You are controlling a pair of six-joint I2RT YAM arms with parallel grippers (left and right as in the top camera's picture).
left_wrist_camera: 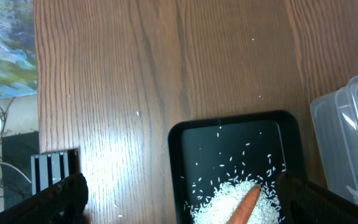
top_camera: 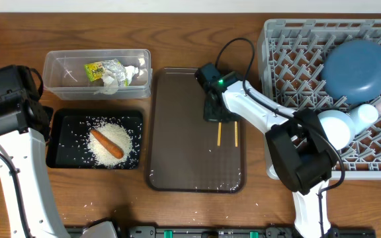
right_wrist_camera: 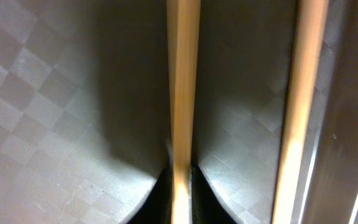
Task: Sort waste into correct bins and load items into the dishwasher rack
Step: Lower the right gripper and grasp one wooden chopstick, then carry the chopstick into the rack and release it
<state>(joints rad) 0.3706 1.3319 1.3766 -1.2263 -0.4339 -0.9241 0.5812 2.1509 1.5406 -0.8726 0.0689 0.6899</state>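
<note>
My right gripper (top_camera: 218, 118) is down on the brown serving tray (top_camera: 170, 152) and shut on one wooden chopstick (right_wrist_camera: 183, 93). The second chopstick (right_wrist_camera: 300, 99) lies just beside it; both show in the overhead view (top_camera: 227, 134). The black tray (top_camera: 61, 155) holds the rice heap (top_camera: 114, 144) and the carrot (top_camera: 106, 143). My left gripper (left_wrist_camera: 179, 202) is open above the table, left of the black tray, with rice (left_wrist_camera: 229, 202) and carrot tip (left_wrist_camera: 248, 202) in its wrist view. The clear tub (top_camera: 61, 66) holds the wrapper (top_camera: 99, 69) and crumpled paper (top_camera: 126, 76). The grey rack (top_camera: 276, 39) holds the blue plate (top_camera: 357, 71), light-blue bowl (top_camera: 334, 129) and a cup (top_camera: 364, 114).
Loose rice grains lie scattered in the black tray and on the wood around it. The rack's left wall stands close to my right arm. The clear tub's corner (left_wrist_camera: 347, 137) shows at the right of the left wrist view. The table edge (left_wrist_camera: 36, 93) is at the left.
</note>
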